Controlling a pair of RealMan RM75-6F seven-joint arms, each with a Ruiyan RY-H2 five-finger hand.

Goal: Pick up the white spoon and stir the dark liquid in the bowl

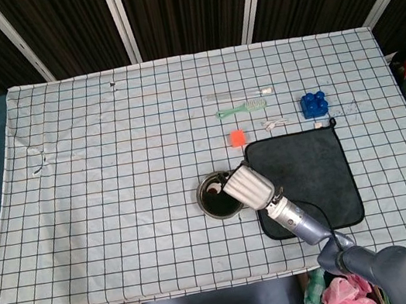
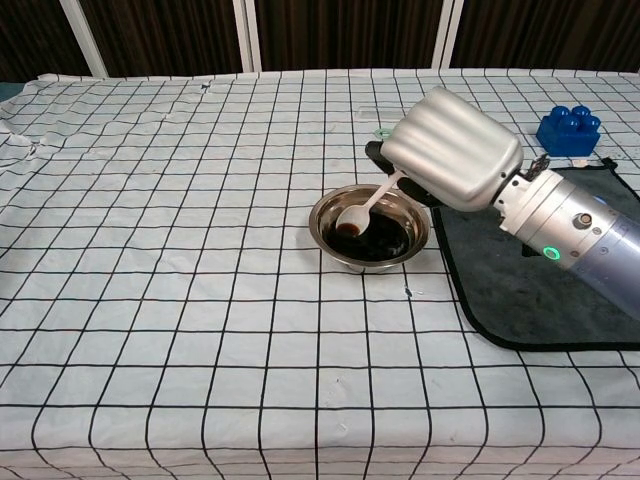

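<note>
A small metal bowl (image 2: 330,246) (image 1: 205,201) of dark liquid (image 2: 375,243) sits on the checked cloth just left of a dark mat. My right hand (image 2: 452,150) (image 1: 249,184) hovers over the bowl's right rim and grips the handle of the white spoon (image 2: 362,210). The spoon slants down to the left, and its tip rests in the liquid at the bowl's far-left part, with dark liquid in it. In the head view the spoon's tip (image 1: 213,189) shows pale against the liquid. My left hand is in neither view.
A dark grey mat (image 1: 309,172) (image 2: 520,300) lies right of the bowl, under my right forearm. Behind it are an orange block (image 1: 237,138), a green hairbrush (image 1: 241,107), a clear tube (image 1: 236,95) and a blue toy brick (image 1: 313,104) (image 2: 568,129). Cloth stretches left and front.
</note>
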